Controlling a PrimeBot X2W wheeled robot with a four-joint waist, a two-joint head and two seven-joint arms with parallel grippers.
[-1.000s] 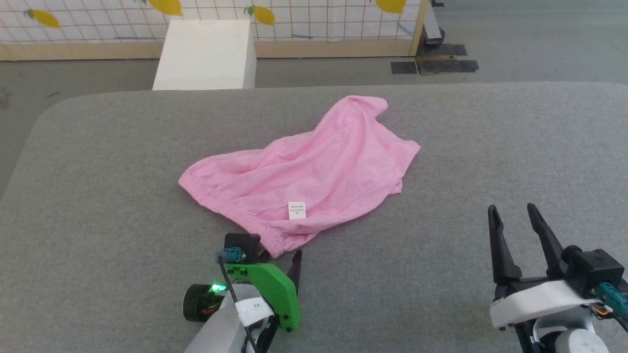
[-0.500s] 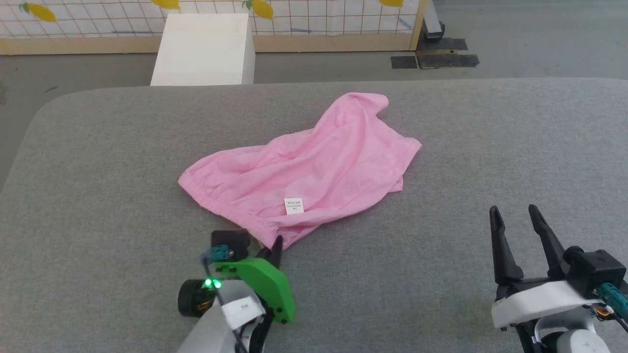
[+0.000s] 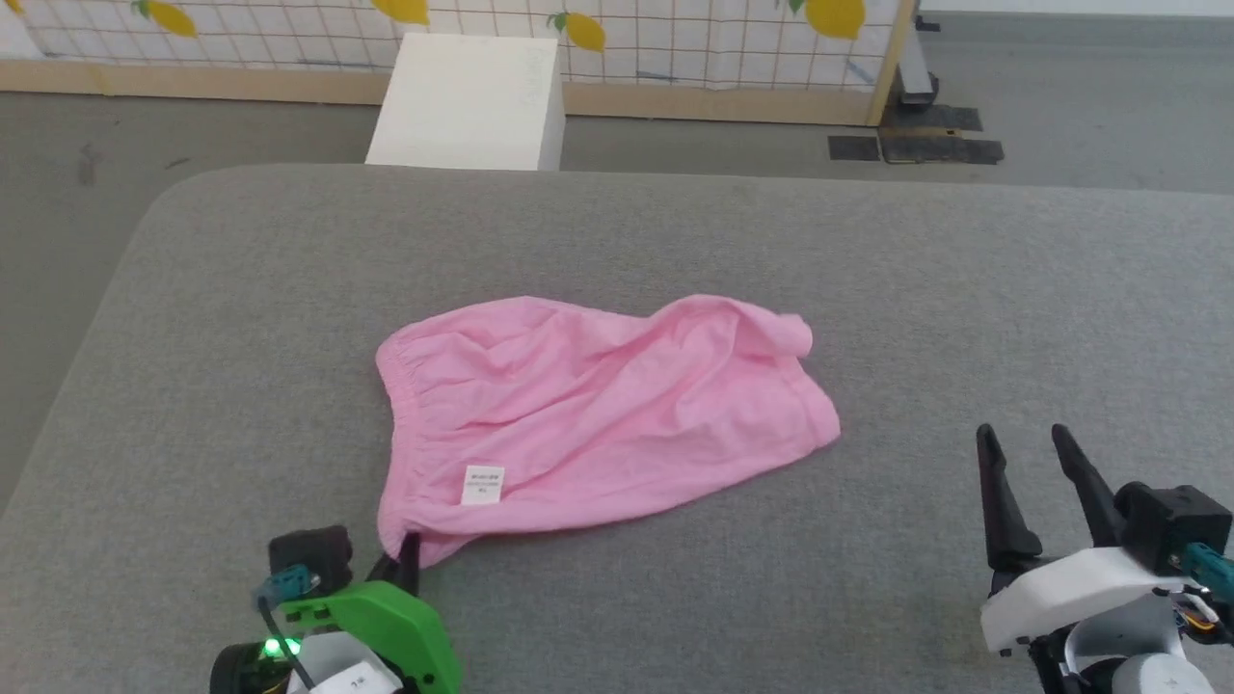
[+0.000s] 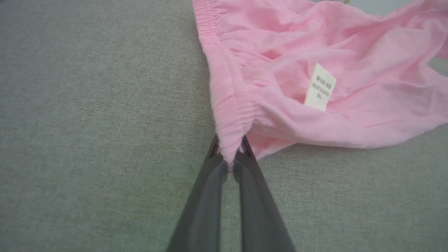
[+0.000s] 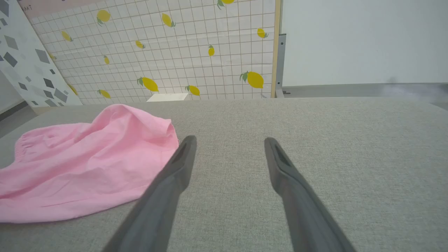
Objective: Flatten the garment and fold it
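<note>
Left pincer sits at the lower left of the head view, pressed shut on the near corner of the gathered waistband. Your left wrist view shows the pink elastic nipped between the two dark fingertips. You are in the flattening step, by my judgement; nothing is folded yet.

The garment lies crumpled across the middle of the frame on the grey padded surface, with its white label facing up towards the lower left of the cloth. Next you probably need a second hold, on the waistband's far corner or a leg hem, so the cloth can be drawn taut.

At the lower right, the right pincer stands spread and empty, well apart from the cloth.

The leg openings are lost in the bunched folds at the right end. The green wrist housing hides most of the left fingers, but your left wrist view shows that the pinch is shallow.
</note>
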